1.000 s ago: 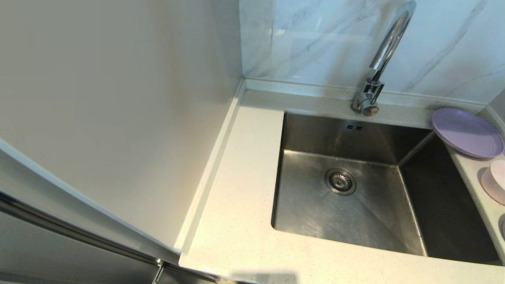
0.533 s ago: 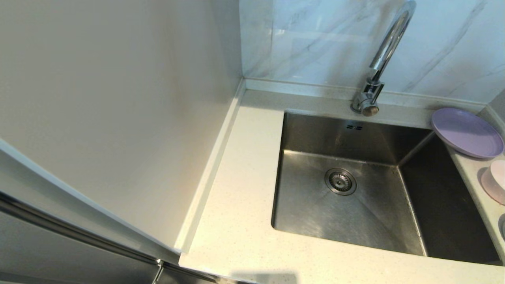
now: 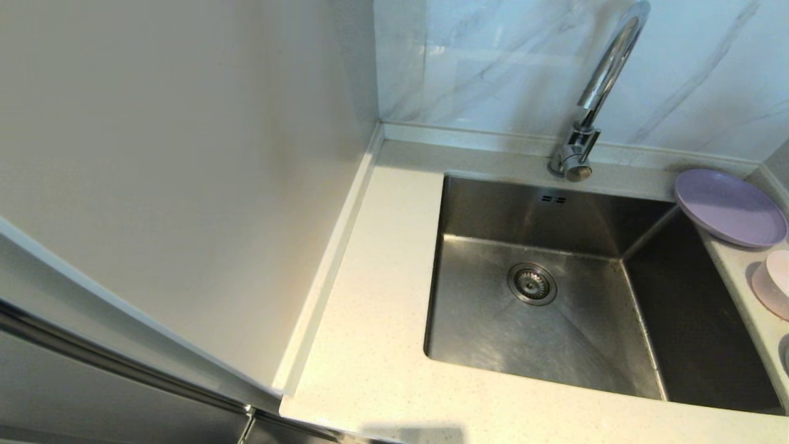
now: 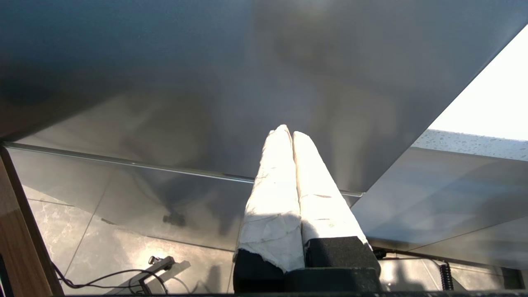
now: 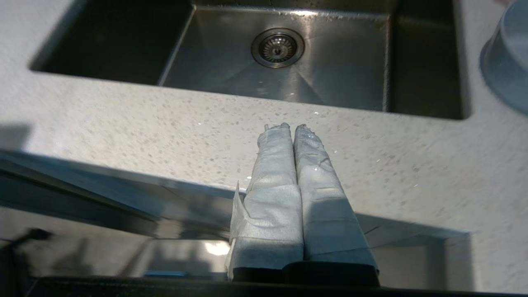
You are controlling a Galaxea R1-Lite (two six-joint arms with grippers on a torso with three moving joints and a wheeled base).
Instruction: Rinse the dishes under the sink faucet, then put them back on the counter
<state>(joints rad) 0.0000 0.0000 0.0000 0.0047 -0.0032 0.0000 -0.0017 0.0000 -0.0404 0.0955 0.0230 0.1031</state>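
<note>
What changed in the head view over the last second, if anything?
Nothing visibly changed. The lavender plate sits on the counter right of the sink, overhanging its edge, with a pink dish nearer along that side. The faucet is not running. Neither arm shows in the head view; the left gripper and right gripper are shut and empty.

My head camera looks steeply down from above at the sink (image 3: 542,290), the faucet (image 3: 601,86) against the back wall and the counter (image 3: 370,345) around them. My right wrist camera sits low and close before the counter's front edge, facing over it into the same basin, so both views share the drain strainer (image 5: 277,47). My left wrist camera points along a grey cabinet front (image 4: 206,82) below counter level, with floor beneath
</note>
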